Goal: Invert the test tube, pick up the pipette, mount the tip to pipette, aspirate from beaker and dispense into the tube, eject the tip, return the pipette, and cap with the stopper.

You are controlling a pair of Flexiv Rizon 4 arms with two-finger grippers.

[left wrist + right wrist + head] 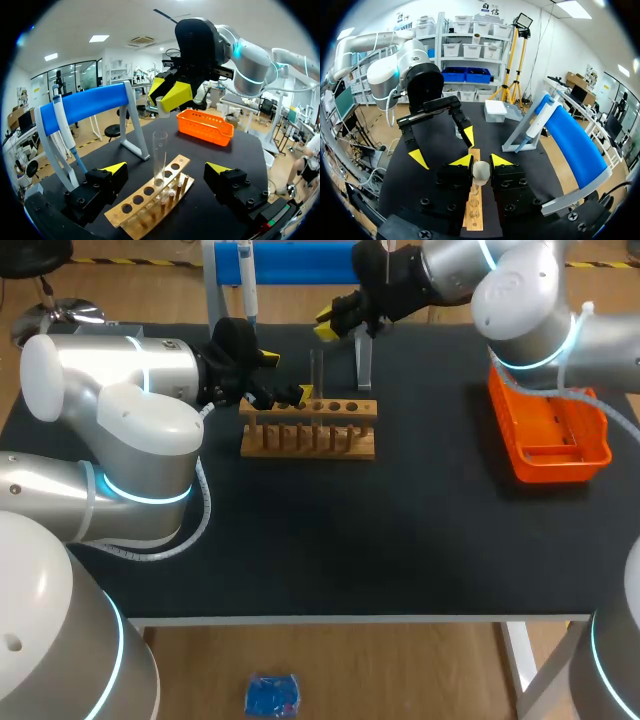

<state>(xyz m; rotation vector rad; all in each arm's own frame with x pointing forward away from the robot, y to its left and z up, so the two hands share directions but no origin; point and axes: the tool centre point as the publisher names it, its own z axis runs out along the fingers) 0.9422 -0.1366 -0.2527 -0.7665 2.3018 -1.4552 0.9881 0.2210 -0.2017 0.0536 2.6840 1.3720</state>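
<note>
1. Black table fills the scene. Toward its back, the test tube stands upright, mouth open, in a hole of the wooden rack.
2. The stopper, pale and rounded, is pinched btwn the fingers of the right gripper. It hangs above the tube's mouth w/ a clear gap.
3. The left gripper is spread wide w/ the tube btwn its fingers. Neither finger touches glass, so it grasps nothing.
4. The pipette hangs on the blue stand. An orange basket sits off to the right.
5. Judged from this, you're on the last step, i.e. capping. Liquid in the tube: can't tell.
6. Next, you need the stopper centred over the mouth, then lowered straight and pressed gently. The tube likely sits loose, so an off-centre push could tip it.
</note>
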